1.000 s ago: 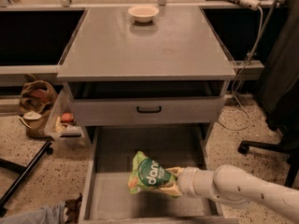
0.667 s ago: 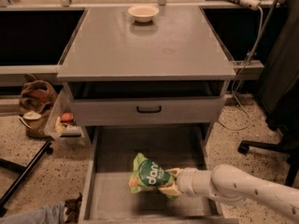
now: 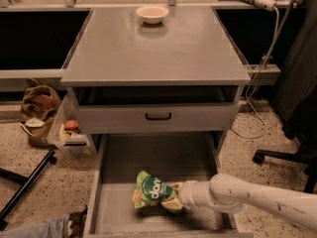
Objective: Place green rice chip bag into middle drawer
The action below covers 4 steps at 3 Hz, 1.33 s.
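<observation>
The green rice chip bag (image 3: 153, 193) is crinkled, with white lettering on a dark green patch. It sits tilted over the floor of the pulled-out middle drawer (image 3: 158, 157), a wide grey tray with low side walls, near its front. My gripper (image 3: 176, 197) reaches in from the right on a white arm (image 3: 247, 197) and is shut on the bag's right end. The bag hides its fingertips.
A closed drawer front with a black handle (image 3: 158, 116) is above the tray. A white bowl (image 3: 152, 13) stands on the cabinet top. A clear bin (image 3: 68, 130) and a brown bag (image 3: 38, 103) are at the left, a chair base (image 3: 282, 157) at the right.
My arm has moved down and slightly left, carrying the bag with it. Nothing else has moved.
</observation>
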Each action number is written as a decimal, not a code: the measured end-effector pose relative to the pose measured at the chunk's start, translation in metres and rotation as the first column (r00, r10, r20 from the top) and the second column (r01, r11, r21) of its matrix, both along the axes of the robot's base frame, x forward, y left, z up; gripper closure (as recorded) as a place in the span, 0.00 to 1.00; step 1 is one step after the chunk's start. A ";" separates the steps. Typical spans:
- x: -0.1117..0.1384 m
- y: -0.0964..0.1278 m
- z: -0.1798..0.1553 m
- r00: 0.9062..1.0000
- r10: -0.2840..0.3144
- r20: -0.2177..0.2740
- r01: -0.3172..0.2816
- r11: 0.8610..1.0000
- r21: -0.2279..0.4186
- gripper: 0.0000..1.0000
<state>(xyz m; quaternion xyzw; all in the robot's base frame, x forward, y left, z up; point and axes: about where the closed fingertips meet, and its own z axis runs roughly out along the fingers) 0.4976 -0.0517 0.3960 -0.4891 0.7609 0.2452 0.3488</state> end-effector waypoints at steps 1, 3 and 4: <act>0.000 0.003 -0.002 1.000 0.005 -0.004 -0.005 1.000 0.001 0.82; 0.000 0.003 -0.002 1.000 0.005 -0.004 -0.005 1.000 0.001 0.36; 0.000 0.003 -0.003 1.000 0.005 -0.004 -0.005 1.000 0.001 0.10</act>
